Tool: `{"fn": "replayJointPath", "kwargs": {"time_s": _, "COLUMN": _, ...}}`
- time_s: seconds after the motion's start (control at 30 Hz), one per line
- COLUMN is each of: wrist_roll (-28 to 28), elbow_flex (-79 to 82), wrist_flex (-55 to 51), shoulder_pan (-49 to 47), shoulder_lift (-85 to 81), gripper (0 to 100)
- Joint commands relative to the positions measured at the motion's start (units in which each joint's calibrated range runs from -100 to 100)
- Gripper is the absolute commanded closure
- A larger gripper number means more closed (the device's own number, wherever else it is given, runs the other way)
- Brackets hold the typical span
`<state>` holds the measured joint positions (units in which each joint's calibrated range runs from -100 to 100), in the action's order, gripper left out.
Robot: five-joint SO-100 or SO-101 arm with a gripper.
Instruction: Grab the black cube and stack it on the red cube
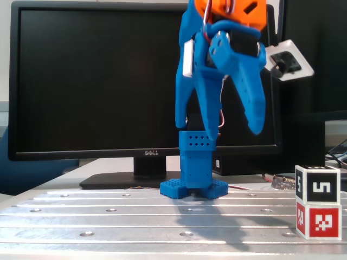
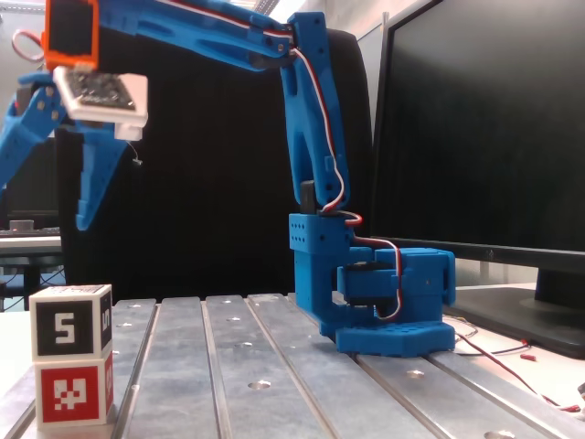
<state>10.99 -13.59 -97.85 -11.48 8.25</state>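
Note:
The black cube (image 1: 317,184) with a white "5" label sits squarely on top of the red cube (image 1: 319,220) at the right front of the metal table. In the other fixed view the same stack stands at the lower left, black cube (image 2: 71,320) on red cube (image 2: 73,391). My blue gripper (image 1: 218,127) hangs high above the table, jaws part open and empty, well left of the stack. In the other fixed view the gripper (image 2: 41,197) is above the stack, clear of it.
The arm's blue base (image 1: 194,187) is bolted to the slotted metal table (image 1: 135,216). A black Dell monitor (image 1: 97,81) stands behind it. Loose cables (image 2: 512,352) lie beside the base. A black chair back (image 2: 201,183) is behind the arm.

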Motion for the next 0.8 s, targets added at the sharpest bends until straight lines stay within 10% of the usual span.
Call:
{"fn": "replayJointPath", "kwargs": {"time_s": 0.0, "wrist_roll": -3.7, "elbow_flex": 1.6, "wrist_flex": 2.0, "shoulder_pan": 0.0, "shoulder_lift": -3.7, "gripper": 68}}
{"fn": "replayJointPath", "kwargs": {"time_s": 0.77, "wrist_roll": -11.1, "elbow_flex": 59.1, "wrist_flex": 37.0, "shoulder_pan": 0.9, "shoulder_lift": -42.2, "gripper": 85}}
